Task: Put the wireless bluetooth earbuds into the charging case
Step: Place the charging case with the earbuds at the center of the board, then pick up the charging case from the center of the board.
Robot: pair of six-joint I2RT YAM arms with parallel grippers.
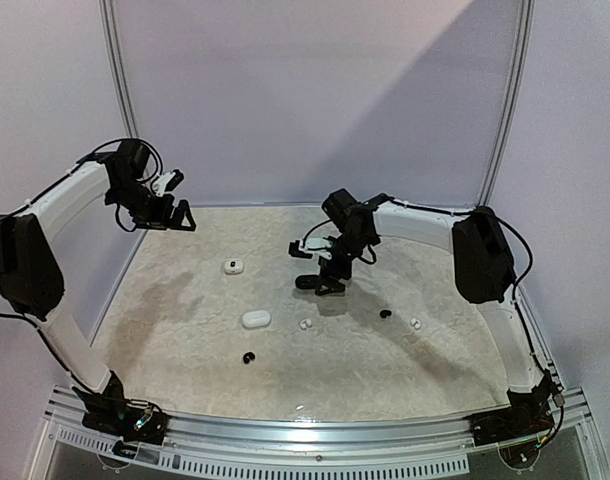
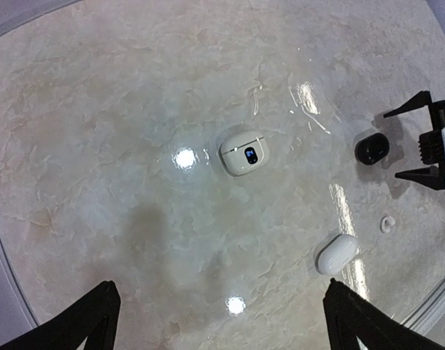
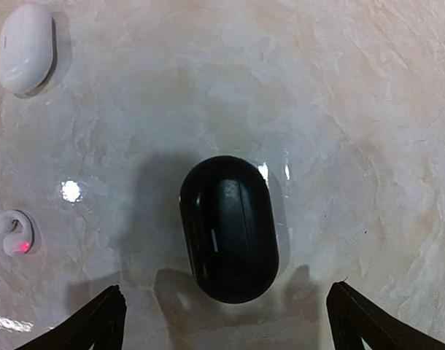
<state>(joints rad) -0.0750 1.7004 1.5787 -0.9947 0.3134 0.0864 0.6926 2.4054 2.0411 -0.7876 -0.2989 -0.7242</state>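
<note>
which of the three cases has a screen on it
The squarish white case farthest to the left, with a small dark lit panel on top. The other white case and the black case show plain shells.

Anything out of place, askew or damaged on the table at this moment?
Nothing looks damaged or spilled. One small oddity: a white earbud lying loose on the table, apart from the shut black case, shows a red glow.

Quick count on the bench (image 1: 185,370): three charging cases, so a white case with a screen (image 1: 233,266), a plain white case (image 1: 256,319) and a black case (image 3: 230,227). Four loose earbuds: white earbud (image 1: 305,324), second white earbud (image 1: 415,323) at its 3 o'clock, black earbud (image 1: 249,357), second black earbud (image 1: 385,314).
</note>
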